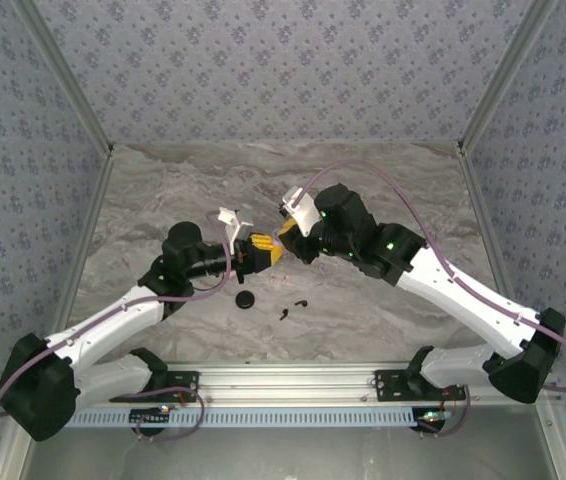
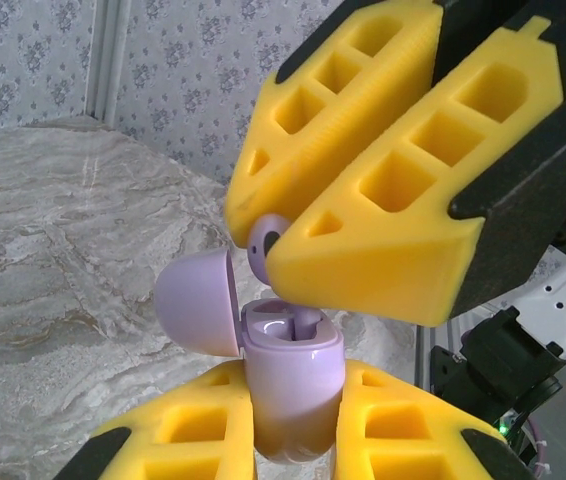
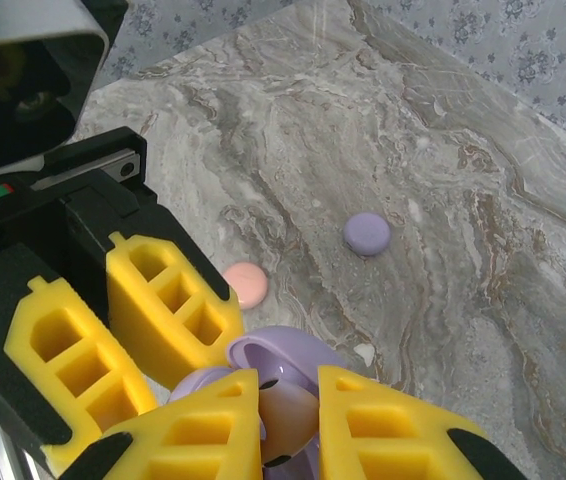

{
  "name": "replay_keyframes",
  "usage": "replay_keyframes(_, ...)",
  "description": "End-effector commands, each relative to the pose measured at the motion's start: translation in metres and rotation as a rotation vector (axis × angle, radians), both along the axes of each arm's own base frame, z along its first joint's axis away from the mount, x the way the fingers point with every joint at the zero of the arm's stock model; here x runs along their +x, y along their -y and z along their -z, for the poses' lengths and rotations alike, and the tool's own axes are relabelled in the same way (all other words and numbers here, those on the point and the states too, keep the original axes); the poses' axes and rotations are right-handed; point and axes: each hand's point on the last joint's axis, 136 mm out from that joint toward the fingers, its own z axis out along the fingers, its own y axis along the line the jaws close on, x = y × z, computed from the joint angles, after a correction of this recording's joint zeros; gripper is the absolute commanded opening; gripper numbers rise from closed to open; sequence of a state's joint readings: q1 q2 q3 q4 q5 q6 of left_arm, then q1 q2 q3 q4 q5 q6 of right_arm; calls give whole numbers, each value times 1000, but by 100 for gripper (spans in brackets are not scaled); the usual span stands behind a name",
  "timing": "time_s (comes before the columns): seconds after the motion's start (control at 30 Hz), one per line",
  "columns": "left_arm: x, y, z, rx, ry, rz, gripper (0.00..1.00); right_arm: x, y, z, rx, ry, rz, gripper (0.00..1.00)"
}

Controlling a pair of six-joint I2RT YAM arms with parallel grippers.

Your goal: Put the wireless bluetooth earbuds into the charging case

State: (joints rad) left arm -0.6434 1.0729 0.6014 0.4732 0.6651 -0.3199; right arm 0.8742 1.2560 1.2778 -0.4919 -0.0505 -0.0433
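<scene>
Over marble table (image 2: 63, 260): left gripper (image 2: 293, 425) clamps open case (image 2: 293, 365), right gripper (image 3: 288, 415) pinches earbud (image 2: 264, 238) above.

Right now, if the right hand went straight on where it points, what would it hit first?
Probably the open lilac case in the left hand; the bud in the right hand would touch first.

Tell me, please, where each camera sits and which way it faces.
Top external: above and behind the bases, looking down on the marble table; both arms show.
Left wrist: on the left arm, looking along the left pincer, shut on the lilac charging case, lid open.
Right wrist: on the right arm, looking down past the right pincer, shut on a lilac earbud.
Shared: both wrist views show the case, the earbud and the other pincer's yellow fingers.
</scene>
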Motion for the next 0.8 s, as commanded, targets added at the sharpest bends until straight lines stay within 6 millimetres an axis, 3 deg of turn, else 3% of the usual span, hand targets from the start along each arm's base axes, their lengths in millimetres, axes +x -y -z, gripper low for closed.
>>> replay_keyframes(0.0, -4, -2, -28, -55, 80, 7, 0, -7, 4, -3, -1, 9, -18, 18)
replay_keyframes(0.47, -5, -3, -31, -62, 91, 6, 0, -13, -15, 3, 37, -47, -82, 22)
replay_keyframes(0.57, -6, -3, -33, -65, 97, 5, 0, -14, -14, -9, 60, -42, -93, 27)
replay_keyframes(0.77, -5, -6, -35, -78, 118, -19, 0, -10, 5, -52, 173, -20, -32, 52)
